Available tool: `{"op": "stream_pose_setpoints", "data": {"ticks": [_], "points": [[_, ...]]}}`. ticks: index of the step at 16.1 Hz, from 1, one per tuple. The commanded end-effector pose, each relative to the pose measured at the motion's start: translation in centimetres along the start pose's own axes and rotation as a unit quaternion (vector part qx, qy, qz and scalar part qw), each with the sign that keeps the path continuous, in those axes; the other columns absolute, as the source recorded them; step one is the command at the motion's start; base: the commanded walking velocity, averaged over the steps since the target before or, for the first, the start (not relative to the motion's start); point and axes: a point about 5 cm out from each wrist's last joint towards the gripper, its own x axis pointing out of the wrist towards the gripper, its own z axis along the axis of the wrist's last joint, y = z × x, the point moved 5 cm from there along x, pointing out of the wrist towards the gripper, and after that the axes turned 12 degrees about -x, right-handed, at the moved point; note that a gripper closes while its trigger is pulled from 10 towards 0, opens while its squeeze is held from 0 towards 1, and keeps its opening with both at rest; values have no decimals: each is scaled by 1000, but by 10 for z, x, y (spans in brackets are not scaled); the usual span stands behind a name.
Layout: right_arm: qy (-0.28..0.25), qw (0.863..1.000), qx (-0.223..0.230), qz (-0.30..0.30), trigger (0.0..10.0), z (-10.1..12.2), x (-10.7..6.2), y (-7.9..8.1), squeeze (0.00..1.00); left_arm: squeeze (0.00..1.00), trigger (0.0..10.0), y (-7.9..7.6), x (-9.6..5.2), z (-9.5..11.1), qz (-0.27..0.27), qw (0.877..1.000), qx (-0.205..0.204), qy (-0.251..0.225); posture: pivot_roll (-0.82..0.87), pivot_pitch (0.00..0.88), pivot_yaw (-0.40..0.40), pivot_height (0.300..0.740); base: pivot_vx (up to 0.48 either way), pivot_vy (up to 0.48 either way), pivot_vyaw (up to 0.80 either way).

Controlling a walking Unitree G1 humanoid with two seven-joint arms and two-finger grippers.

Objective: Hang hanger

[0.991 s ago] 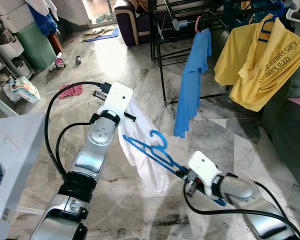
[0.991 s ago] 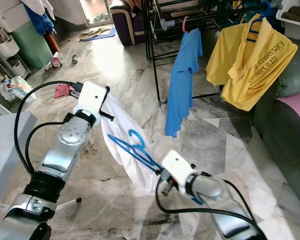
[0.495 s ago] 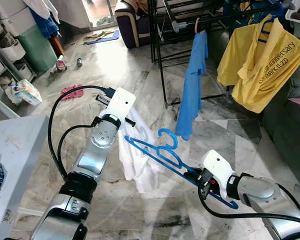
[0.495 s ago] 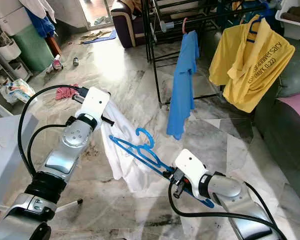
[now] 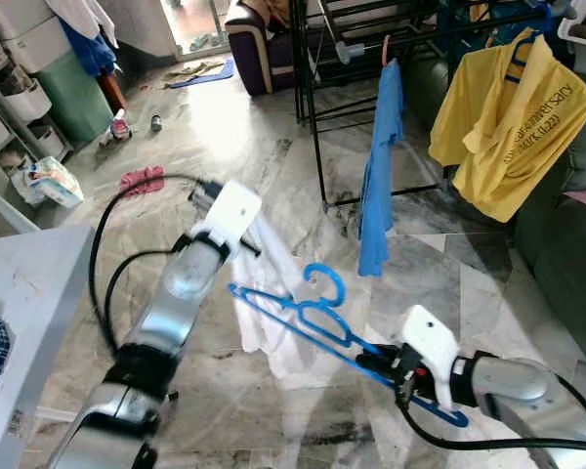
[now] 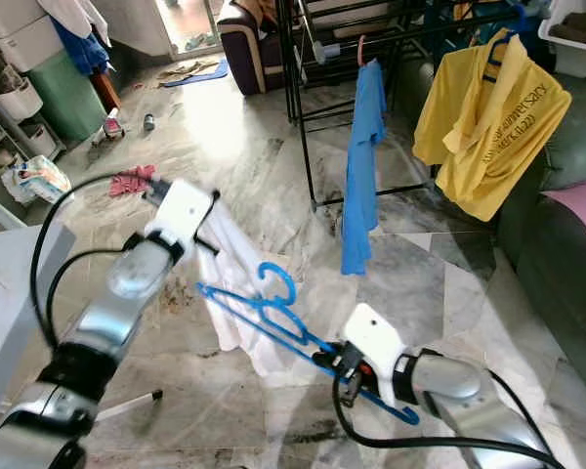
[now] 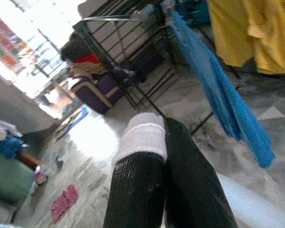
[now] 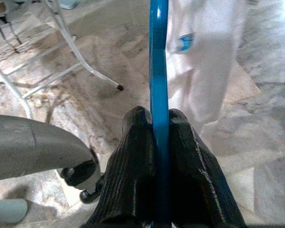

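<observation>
A blue plastic hanger (image 5: 308, 311) is held level above the floor, its hook (image 5: 324, 278) pointing up. My right gripper (image 5: 379, 363) is shut on the hanger's lower bar (image 8: 159, 71) near its right end. The hanger's left end lies across a white garment (image 5: 269, 318) that hangs down towards the floor. My left gripper (image 7: 164, 126) is shut on the top of that garment (image 6: 225, 249); a white patch of it shows on one fingertip (image 7: 141, 135). The black drying rack (image 5: 317, 98) stands beyond, with a blue shirt (image 5: 381, 176) and a yellow shirt (image 5: 508, 117) hanging on it.
A white table (image 5: 29, 293) is at my left. A dark sofa (image 5: 566, 244) runs along the right. On the marble floor lie a pink cloth (image 5: 142, 179) and small items; a green bin (image 5: 63, 88) and a purple couch (image 5: 249, 39) stand at the back.
My right gripper has drawn the hanger to the right and a little higher. My left arm is blurred from moving, still holding the white garment. The blue shirt has swung slightly.
</observation>
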Motion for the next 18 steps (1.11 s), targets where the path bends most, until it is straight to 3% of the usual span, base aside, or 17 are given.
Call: {"op": "stream_pose_setpoints", "data": {"ticks": [1, 5, 8, 10, 13, 16, 18], "points": [[-8, 1000, -8, -16, 10000, 5, -3, -4, 0, 0, 10000, 6, -5, 5, -3, 1000, 18, -14, -10, 44, 182, 740, 0, 0, 0], [-3, 1000, -3, -13, 10000, 3, -10, 1, 0, 0, 10000, 14, -13, 6, 10, 1000, 14, -21, -7, 42, 183, 740, 0, 0, 0], [5, 1000, -7, -3, 10000, 1, -9, 7, 0, 0, 10000, 13, -6, 11, 14, 999, 20, -26, -9, 45, 187, 740, 0, 0, 0], [9, 1000, -6, 2, 10000, 0, -12, 10, 0, 0, 10000, 19, 3, 12, 42, 998, 42, -1, -14, 47, 201, 740, 0, 0, 0], [31, 999, -17, -11, 10000, -7, -16, 4, 0, 0, 10000, 22, 11, 11, 68, 996, 49, 19, -22, 48, 208, 740, 0, 0, 0], [38, 997, -34, -56, 10000, -6, -9, -12, 0, 0, 10000, 22, 20, 13, 98, 994, 9, 45, -22, 47, 213, 740, 0, 0, 0], [37, 997, -37, -63, 10000, -4, -2, -14, 0, 0, 10000, 20, 21, 15, 97, 994, 6, 46, -19, 47, 212, 740, 0, 0, 0]]}}
